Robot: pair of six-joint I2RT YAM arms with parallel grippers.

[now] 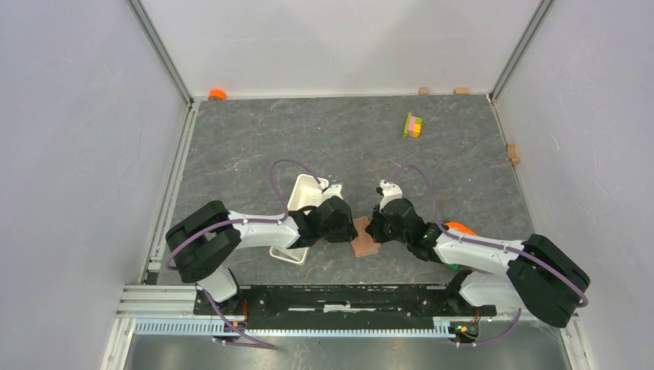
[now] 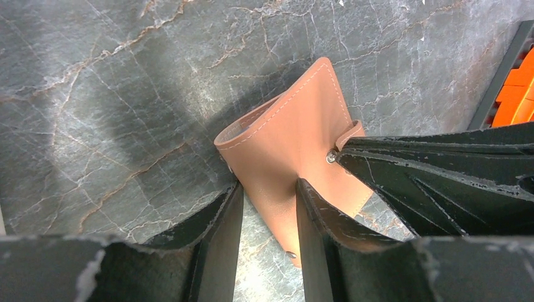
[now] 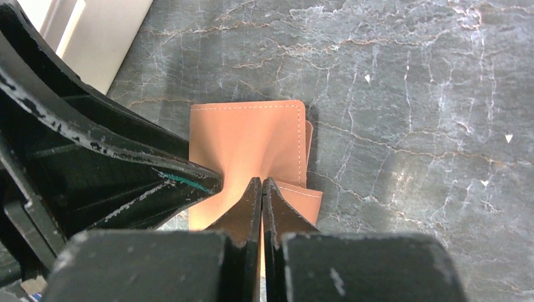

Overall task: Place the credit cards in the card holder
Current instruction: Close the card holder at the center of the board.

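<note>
Between both arms in the top view, the reddish-brown leather card holder (image 1: 365,240) is resting on the grey marbled table (image 1: 463,154), its long axis running roughly near-to-far. From the left wrist, the left gripper (image 2: 269,187) is nearly shut, straddling the holder's lower part. From the right wrist, the right gripper (image 3: 262,182) is squeezing almost closed, seemingly pinching the holder's strap.

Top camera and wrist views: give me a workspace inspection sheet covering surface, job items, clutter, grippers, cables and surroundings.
Surface: grey marbled table.
Job's things: brown card holder between the grippers; credit cards, nothing seen.
Clutter: white tray under the left arm; coloured block stack far right; orange object at the far left corner.
Grippers: left gripper nearly shut, astride the card holder; right gripper shut, apparently on its flap.
Cables: purple cables looped over both arms.
Surroundings: white walls; metal rail at the near edge.
</note>
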